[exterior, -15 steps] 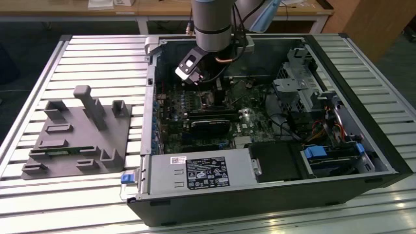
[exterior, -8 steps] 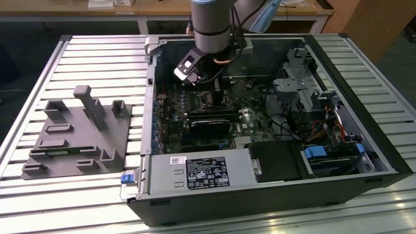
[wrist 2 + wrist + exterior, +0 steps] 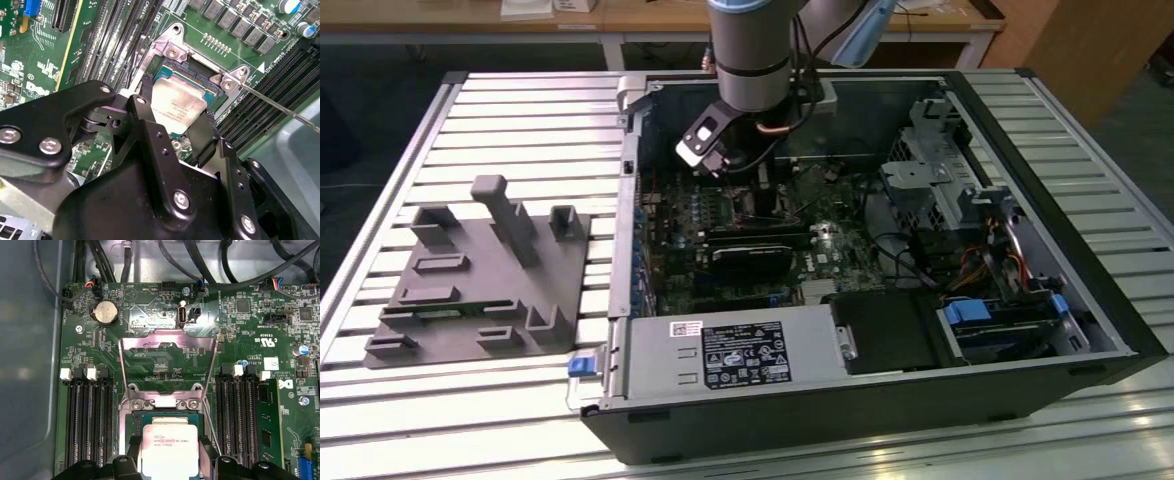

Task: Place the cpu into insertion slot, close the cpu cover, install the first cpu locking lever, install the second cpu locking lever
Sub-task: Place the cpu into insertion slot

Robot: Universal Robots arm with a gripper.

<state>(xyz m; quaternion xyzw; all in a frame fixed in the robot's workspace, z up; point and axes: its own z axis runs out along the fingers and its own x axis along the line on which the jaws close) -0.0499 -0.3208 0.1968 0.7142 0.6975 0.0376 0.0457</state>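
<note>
Toward the edge of the slatted table (image 3: 520, 110) at the exterior view's left, a grey fixture (image 3: 474, 290) with upright pegs lies on the slats. It is apart from the open computer case (image 3: 881, 400), which fills the middle of the table and its side at the exterior view's right. Inside the case the green motherboard (image 3: 674, 235) lies flat. The arm (image 3: 750, 50) comes down over the part of it nearest the table's far edge.

In the first wrist view, long black memory slots (image 3: 87, 425) run along both sides of the insertion slot (image 3: 150, 414). The cpu cover (image 3: 170, 341) stands swung up on its hinge at the slot's edge, and the board shows through its window. The gripper (image 3: 169, 440) is closed on the cpu (image 3: 169, 457), with one black finger (image 3: 131, 447) against each of two opposite edges and the silvery top facing up. The chip sits squarely over the slot, whose dark and teal floor shows just past its edge. It looks to be at the socket or barely above it, though I cannot tell whether it is seated. In the second wrist view a thin locking lever (image 3: 280, 106) juts out free from the slot's corner, across the memory slots.
</note>
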